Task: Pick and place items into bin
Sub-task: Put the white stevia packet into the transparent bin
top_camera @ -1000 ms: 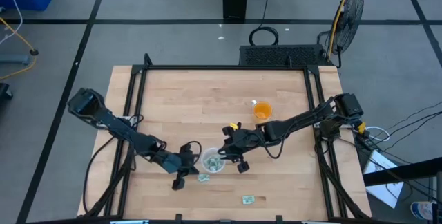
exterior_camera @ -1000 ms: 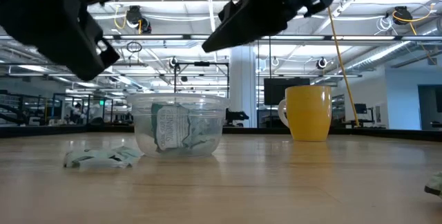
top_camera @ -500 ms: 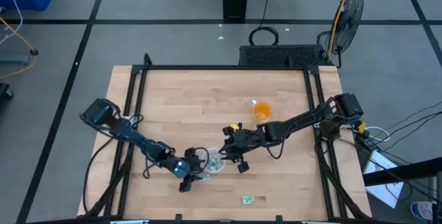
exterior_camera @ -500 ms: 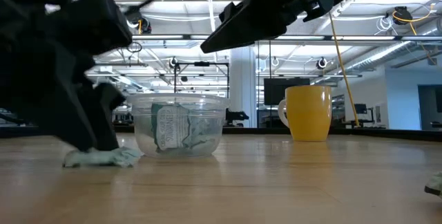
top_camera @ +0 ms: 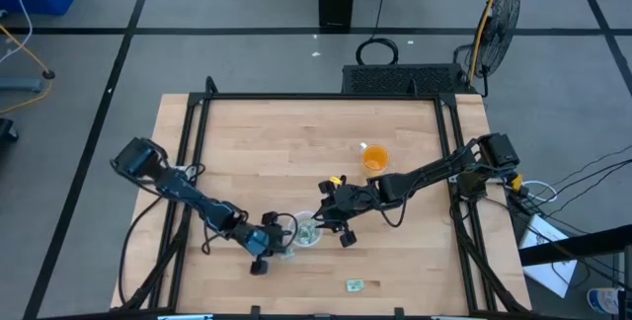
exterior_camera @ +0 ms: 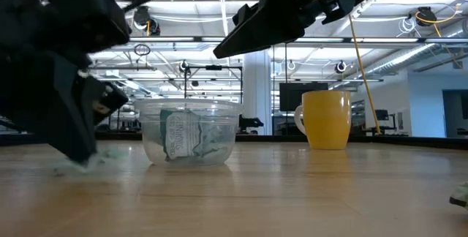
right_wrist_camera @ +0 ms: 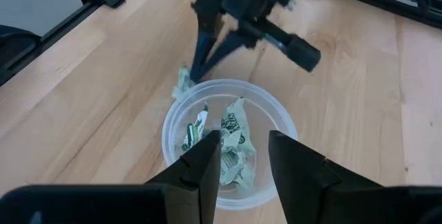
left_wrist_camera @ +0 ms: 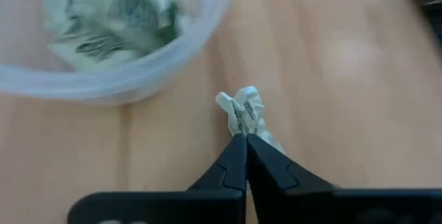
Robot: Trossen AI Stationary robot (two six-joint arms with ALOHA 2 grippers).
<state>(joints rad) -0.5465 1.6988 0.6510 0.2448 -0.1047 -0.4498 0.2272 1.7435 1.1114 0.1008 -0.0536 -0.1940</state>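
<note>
Left gripper (left_wrist_camera: 246, 135): pinched tight on a crumpled packet (left_wrist_camera: 243, 110) beside the clear dish (left_wrist_camera: 207, 27).
Right gripper (right_wrist_camera: 243, 144): spread above that dish.

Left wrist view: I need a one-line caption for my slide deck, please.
Left gripper, jaws shut on a crumpled packet on the wooden table, beside the clear bin already holding packets.

No lettering, brand, number or sign can be made out anywhere. The pale green-and-white packets (left_wrist_camera: 117, 13) lying in the clear dish (left_wrist_camera: 148, 68), upper left of the left wrist view, carry dark printed marks, but these are too small and crumpled to read. The same goes for the packet (left_wrist_camera: 243, 110) at the centre of that frame, and for those low in the right wrist view.
</note>
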